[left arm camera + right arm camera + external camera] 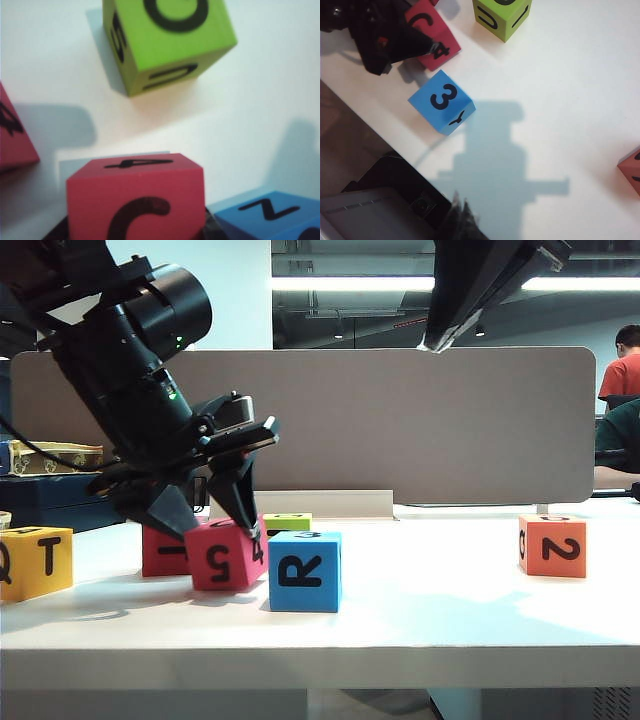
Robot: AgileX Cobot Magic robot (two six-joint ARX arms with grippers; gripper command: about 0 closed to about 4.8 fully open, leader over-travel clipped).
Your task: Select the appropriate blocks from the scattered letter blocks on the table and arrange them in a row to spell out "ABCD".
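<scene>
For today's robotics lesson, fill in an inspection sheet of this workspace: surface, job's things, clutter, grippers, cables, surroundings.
Surface: white table, bare around the blocks.
Job's things: yellow block, red block behind, red 5 block, orange block, blue block, green block.
Clutter: dark box, patterned tray.
Grippers: left gripper closed on the red 5 block; right gripper shut, raised, empty.
Cables: black cable at left.
Surroundings: grey partition, seated person.

A blue cube (305, 571) marked R sits near the front of the white counter. A lime-green cube (287, 522) lies farther back, partly hidden. Behind the counter stands a long grey-beige divider panel (420, 420). At the far left, a dark box (45, 498) carries a patterned tray. At the far right, a person in an orange shirt (622, 370) is partly visible.
</scene>
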